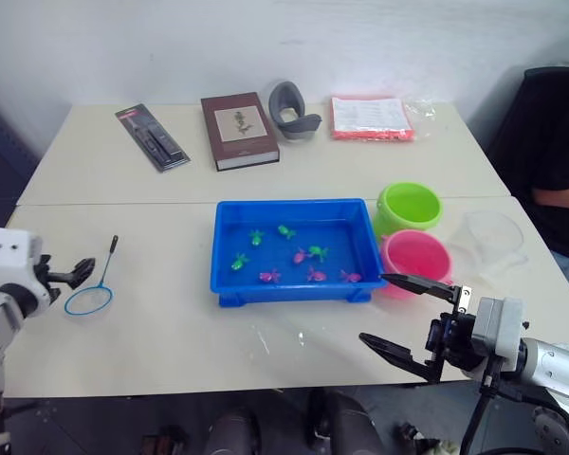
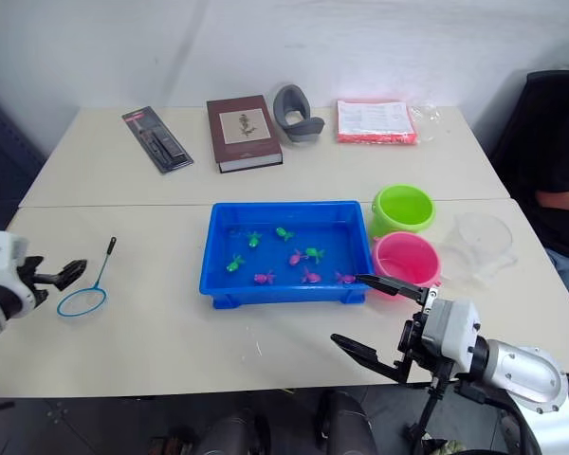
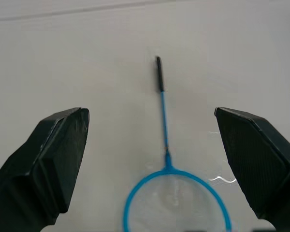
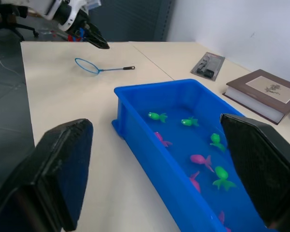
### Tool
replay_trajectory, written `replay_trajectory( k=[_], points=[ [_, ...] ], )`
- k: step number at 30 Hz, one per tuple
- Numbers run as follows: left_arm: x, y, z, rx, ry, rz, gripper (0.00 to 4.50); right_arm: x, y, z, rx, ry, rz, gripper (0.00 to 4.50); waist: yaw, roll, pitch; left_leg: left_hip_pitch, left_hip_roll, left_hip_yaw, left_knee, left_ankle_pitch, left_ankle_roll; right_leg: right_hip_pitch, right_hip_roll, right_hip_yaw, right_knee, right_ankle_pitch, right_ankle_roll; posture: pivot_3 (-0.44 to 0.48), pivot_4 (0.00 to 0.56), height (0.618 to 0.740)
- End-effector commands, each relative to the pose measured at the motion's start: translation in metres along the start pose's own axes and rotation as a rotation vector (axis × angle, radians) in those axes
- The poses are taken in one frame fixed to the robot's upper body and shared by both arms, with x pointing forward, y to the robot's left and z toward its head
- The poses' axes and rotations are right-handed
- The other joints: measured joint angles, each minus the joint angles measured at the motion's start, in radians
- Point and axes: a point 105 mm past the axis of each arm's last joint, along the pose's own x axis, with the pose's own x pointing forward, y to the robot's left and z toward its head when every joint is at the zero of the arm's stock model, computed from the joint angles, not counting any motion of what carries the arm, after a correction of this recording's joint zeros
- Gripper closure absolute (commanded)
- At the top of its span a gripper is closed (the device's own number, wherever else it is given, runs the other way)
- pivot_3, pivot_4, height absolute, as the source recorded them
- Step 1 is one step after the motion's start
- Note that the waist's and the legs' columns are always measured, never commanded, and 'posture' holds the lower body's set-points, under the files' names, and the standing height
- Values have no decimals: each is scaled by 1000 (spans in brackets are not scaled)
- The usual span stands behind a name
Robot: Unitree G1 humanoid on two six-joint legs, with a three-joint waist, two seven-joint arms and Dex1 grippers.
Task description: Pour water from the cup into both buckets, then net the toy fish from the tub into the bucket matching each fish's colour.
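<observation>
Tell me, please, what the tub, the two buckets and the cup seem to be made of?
The tub: likely glossy blue moulded plastic, with a smooth rim. The green bucket and pink bucket: probably the same smooth, bright, opaque plastic. The cup: clear, apparently plastic; the table shows through it.

Even, soft indoor light from overhead – bright, no hard glare. Table pale and close to washed out, wall in the upper part of the frame faintly greyish. Shadows short and diffuse: a thin one under the blue tub, small ones beside the buckets. Clear cup at right low in contrast, hard to make out against the table. Left wrist view: the fingers near the lens are soft – net sharper. Dark corners at far left and right.
</observation>
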Motion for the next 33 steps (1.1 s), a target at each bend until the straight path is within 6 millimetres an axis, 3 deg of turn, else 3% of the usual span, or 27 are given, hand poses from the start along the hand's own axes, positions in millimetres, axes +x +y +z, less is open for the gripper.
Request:
replay_trajectory(
  k=[1, 6, 9, 13, 16, 18, 22, 25, 27, 30, 33],
  points=[
    [18, -4, -15, 17, 125, -4, 0, 3, 0, 8, -61, -13, 6, 45, -5, -1, 0, 0, 1, 0, 0, 0, 0, 0, 4, 0, 0, 0, 0, 0, 150, 740],
    [29, -8, -35, -24, 248, -7, 0, 2, -2, 10, -81, 4, -3, 45, -10, 0, 0, 0, 2, 1, 0, 1, -2, -1, 7, 1, 0, 0, 0, 0, 150, 740],
    [28, -3, -54, -85, 325, 10, 754, 0, -1, 10, -83, 20, -11, 0, -9, 0, 0, 1, 2, 1, 0, 2, -3, 0, 6, 1, 2, 0, 0, 0, 150, 740],
    [20, -9, -72, -116, 412, -68, 2412, -1, 0, 10, -69, 36, -16, 0, -14, 2, -1, 6, 3, 4, 0, 2, -4, 0, 4, 6, 5, -1, -1, 0, 150, 740],
    [21, -3, -55, -120, 325, -84, 3740, -1, -3, 15, -51, 24, -36, 0, -13, 3, -2, 11, 4, 8, -2, 1, -5, 1, 4, 10, 5, -1, -2, 0, 150, 740],
    [23, -5, -28, -108, 186, -146, 4482, 1, -5, 18, -30, 24, -42, 0, -11, 3, -1, 11, 4, 9, -2, 1, -5, 1, 3, 13, 5, -1, -3, 0, 150, 740],
    [4, -29, 28, 2, -83, -392, 4482, 14, -11, 36, 83, -4, -33, 0, -11, -1, 0, 9, 4, 8, 0, 1, -5, 0, 1, 18, 5, -2, -3, 0, 150, 740],
    [-39, -77, 75, 293, -378, -776, 4482, 22, -23, 23, 152, 199, -90, 0, -11, -1, 0, 7, 4, 6, 0, 0, -6, -2, -2, 17, 5, -2, -3, 0, 150, 740],
    [-61, -96, 83, 448, -466, -952, 4482, 25, -24, 20, 184, 276, -68, 0, -8, -1, 0, 3, 3, 2, 2, 0, -6, -4, -6, 13, 3, -3, -5, 0, 150, 740],
    [-74, -127, 74, 699, -303, -1197, 4482, 35, -24, 27, 256, 267, 9, 0, -10, 2, 1, 0, 2, -1, 3, 1, -6, -4, -6, 9, 1, -3, -5, 0, 150, 740],
    [-83, -159, 70, 820, -199, -1379, 4482, 44, -21, 26, 340, 305, 92, 0, -10, 5, 3, -2, 0, -1, 3, 2, -4, -4, -4, 7, 1, -3, -5, 0, 150, 740]
  ],
)
